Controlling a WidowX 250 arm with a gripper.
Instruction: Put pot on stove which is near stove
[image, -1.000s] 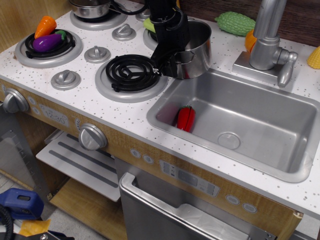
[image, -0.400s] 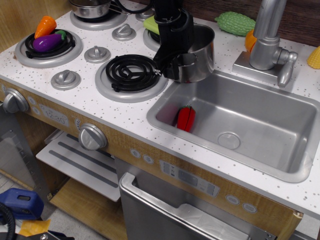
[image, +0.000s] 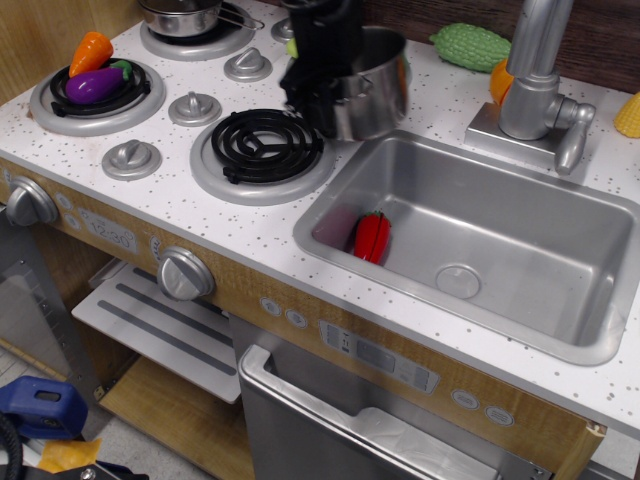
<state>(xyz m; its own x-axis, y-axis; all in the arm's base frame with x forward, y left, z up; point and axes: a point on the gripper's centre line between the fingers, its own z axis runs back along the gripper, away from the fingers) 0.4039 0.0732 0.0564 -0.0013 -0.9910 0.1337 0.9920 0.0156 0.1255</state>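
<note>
The shiny steel pot (image: 378, 92) is lifted and tilted at the back of the counter, between the sink and the burners. My black gripper (image: 322, 95) is shut on the pot's left rim and side handle. Just left and in front of it lies the empty black coil stove (image: 262, 145) in its silver ring. A green object shows partly behind the gripper, on the rear burner.
A steel sink (image: 480, 235) with a red pepper (image: 372, 237) lies to the right, with a faucet (image: 535, 80) behind it. The left burner (image: 95, 95) holds an eggplant and a carrot. A small pot (image: 180, 15) sits on the back burner. Silver knobs (image: 195, 107) stand between burners.
My gripper has lifted the pot and carried it left and toward the back, away from the sink's edge.
</note>
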